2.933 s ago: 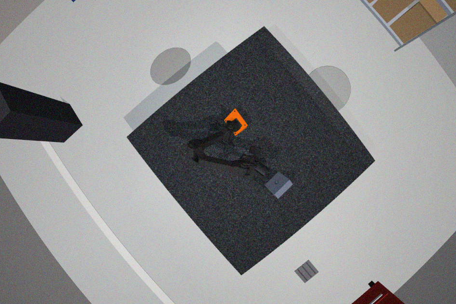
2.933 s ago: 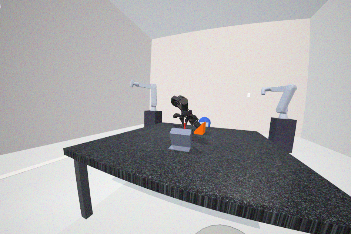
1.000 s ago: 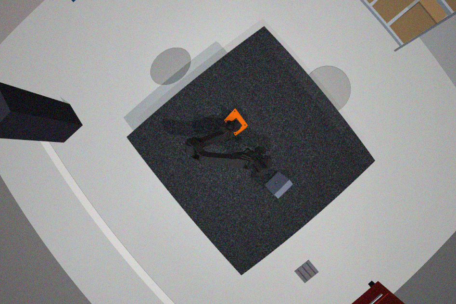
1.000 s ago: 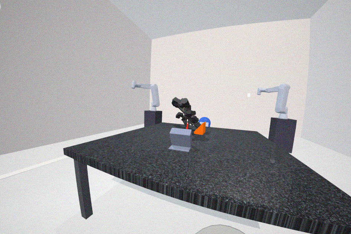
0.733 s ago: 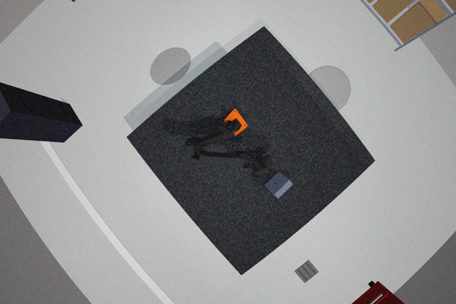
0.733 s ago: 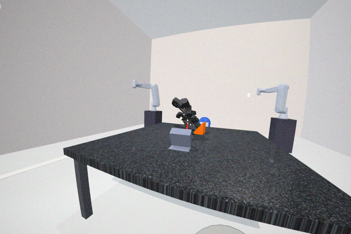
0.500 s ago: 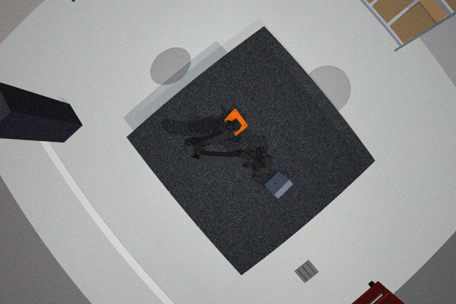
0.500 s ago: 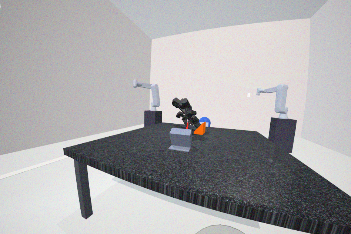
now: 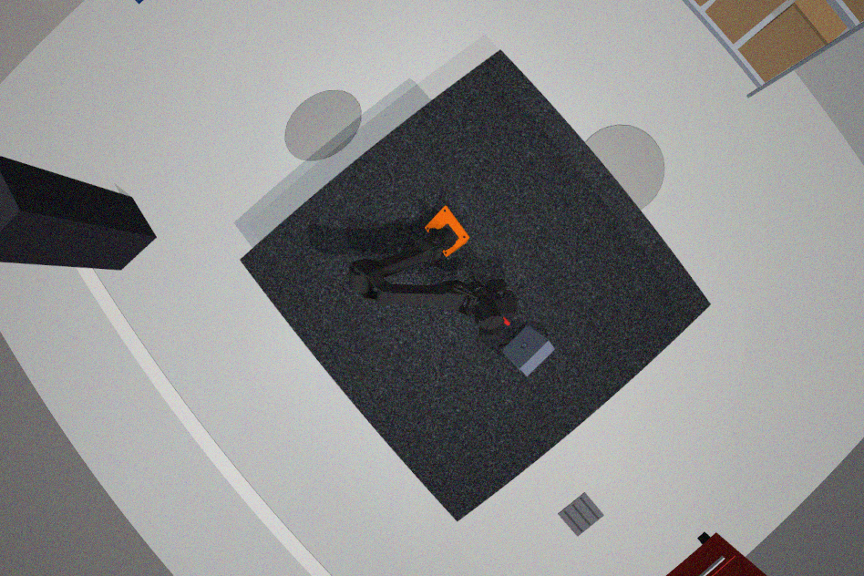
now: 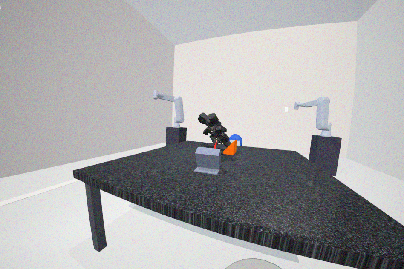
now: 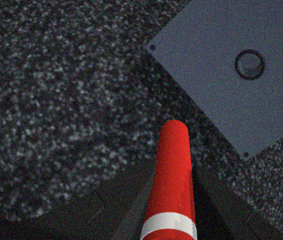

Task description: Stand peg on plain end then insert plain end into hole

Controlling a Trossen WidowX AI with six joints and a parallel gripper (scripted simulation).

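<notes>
My gripper [image 11: 173, 173] [image 10: 215, 143] is shut on the red peg [image 11: 173, 159] [image 10: 215, 144] [image 9: 506, 321]. The peg's white band [image 11: 169, 224] is at the near end in the wrist view, and its plain end points away from the camera. The grey sloped panel [image 11: 210, 57] [image 9: 528, 344] [image 10: 208, 158] lies just beyond the plain end, up and right in the wrist view. Its round hole [image 11: 249, 64] [image 9: 523, 345] is empty. In the wrist view the plain end shows over dark table, left of and below the hole, outside the panel's edge. The fingers are dark and partly hidden behind the peg.
The dark speckled table [image 9: 582, 237] [image 10: 272, 190] carries the arm and the panel. An orange bracket [image 9: 457, 227] [image 10: 231, 148] surrounds the arm's base. The arm [image 9: 419, 288] folds out left of its base and back toward the panel in the overhead view.
</notes>
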